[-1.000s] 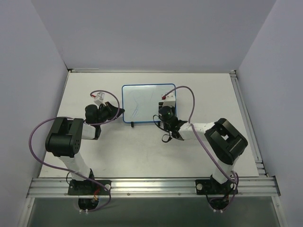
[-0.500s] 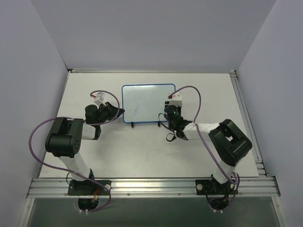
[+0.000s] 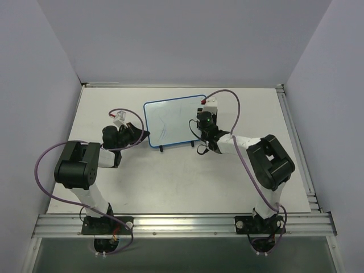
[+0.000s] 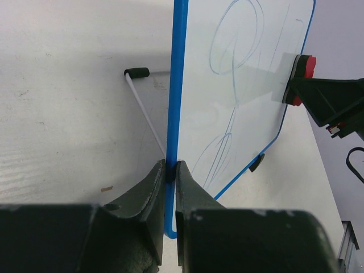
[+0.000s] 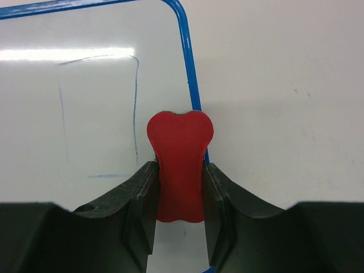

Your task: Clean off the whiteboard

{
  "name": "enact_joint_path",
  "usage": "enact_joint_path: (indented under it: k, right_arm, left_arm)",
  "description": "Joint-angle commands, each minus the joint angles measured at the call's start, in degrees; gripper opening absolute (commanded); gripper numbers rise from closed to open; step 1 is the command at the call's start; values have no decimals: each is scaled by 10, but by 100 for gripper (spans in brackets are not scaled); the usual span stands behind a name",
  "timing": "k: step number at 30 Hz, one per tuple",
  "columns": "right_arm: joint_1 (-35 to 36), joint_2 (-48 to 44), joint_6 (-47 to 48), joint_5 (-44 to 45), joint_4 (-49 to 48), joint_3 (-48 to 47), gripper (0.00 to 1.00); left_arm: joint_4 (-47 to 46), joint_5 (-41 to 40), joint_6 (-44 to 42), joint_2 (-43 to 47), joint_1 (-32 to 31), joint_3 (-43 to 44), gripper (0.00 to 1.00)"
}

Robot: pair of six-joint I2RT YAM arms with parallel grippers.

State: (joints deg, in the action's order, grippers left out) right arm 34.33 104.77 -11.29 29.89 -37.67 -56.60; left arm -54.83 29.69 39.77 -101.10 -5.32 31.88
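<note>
From above, the whiteboard [image 3: 173, 121] stands propped on the table [image 3: 170, 187] between my two arms. My left pincer [image 3: 142, 135] is at its left rim to steady it, and my right pincer [image 3: 206, 109] is about midway down its right rim with the red eraser [image 3: 203, 102]. From this height the fingers are too small to read. Over to my left wrist: both jaws are clamped on the blue rim, edge-on, so the board can't slide when I rub. Faint blue loops show on the face, and a black foot [image 4: 136, 72] props it from behind; my fingers hide part of the bottom edge. Now my right wrist: the jaws are closed on the eraser's waist, sitting right at the blue rim. Its wiping face is hidden underneath, so from here I can't confirm contact.
</note>
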Motion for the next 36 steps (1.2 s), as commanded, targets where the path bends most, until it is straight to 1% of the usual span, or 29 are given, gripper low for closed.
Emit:
enact_joint_path:
  k: [1,6,11,14,22,25,31,36]
  right_arm:
    - [-8,1,13,-2,10,-30,3]
    - [-12,24,19,-13,19,-59,3]
    - [-1,53,14,-31,27,-99,3]
    - [21,71,10,-27,28,-113,3]
    - [109,119,-6,-13,26,-141,3]
    - [119,128,-9,-15,31,-154,3]
    - [104,110,-12,-6,32,-137,3]
    - [51,80,-29,-19,21,-86,3]
  left_arm:
    - [14,-10,-16,5,1,16,2]
    - [10,-8,-14,4,0,15,2]
    - [10,-7,-14,4,-1,16,2]
    - [10,-8,-15,6,-1,15,2]
    - [11,-7,-16,6,-4,17,3]
    - [11,-8,-14,6,-4,16,2]
    - [12,-8,-15,8,-3,16,2]
    - [11,-7,-14,4,-3,16,2]
